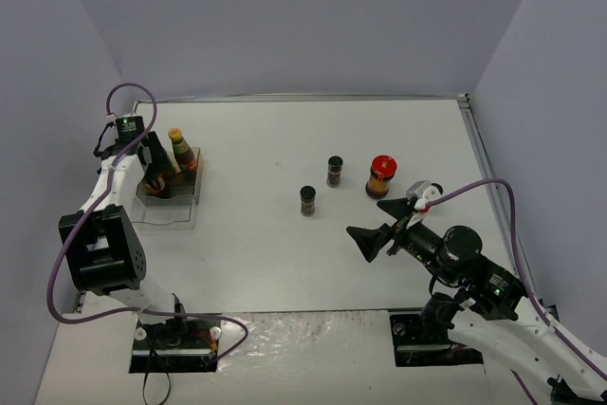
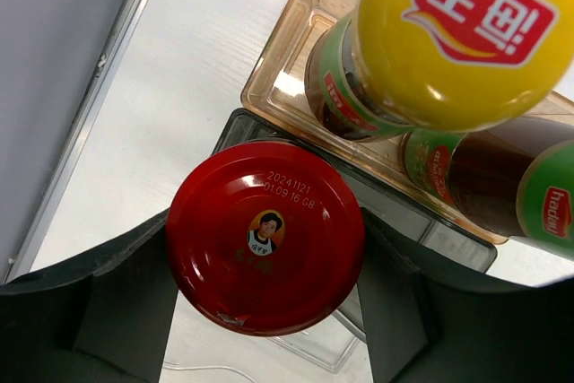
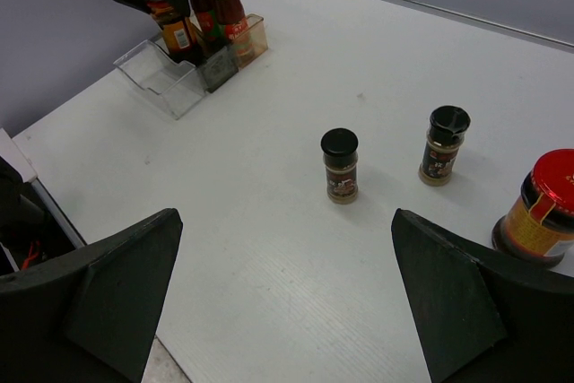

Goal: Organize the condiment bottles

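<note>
My left gripper [image 2: 265, 298] is shut on a squat red-lidded jar [image 2: 265, 235], held at the clear brownish rack [image 2: 296, 87] just in front of two yellow-capped sauce bottles [image 2: 448, 33] [image 2: 502, 177] standing in it. In the top view this gripper [image 1: 152, 166] is at the rack [image 1: 169, 201] at the far left. My right gripper [image 1: 381, 223] is open and empty above the table. Ahead of it stand two black-capped spice jars [image 3: 340, 164] [image 3: 443, 143] and the second red-lidded jar [image 3: 543, 208]. A third spice jar is partly hidden behind my right gripper.
The rack [image 3: 170, 78] sits near the table's left edge, close to the left wall. The table's right edge runs along a metal strip [image 1: 479, 154]. The spice jars [image 1: 308, 200] [image 1: 335, 171] and the red-lidded jar [image 1: 381, 175] cluster right of centre.
</note>
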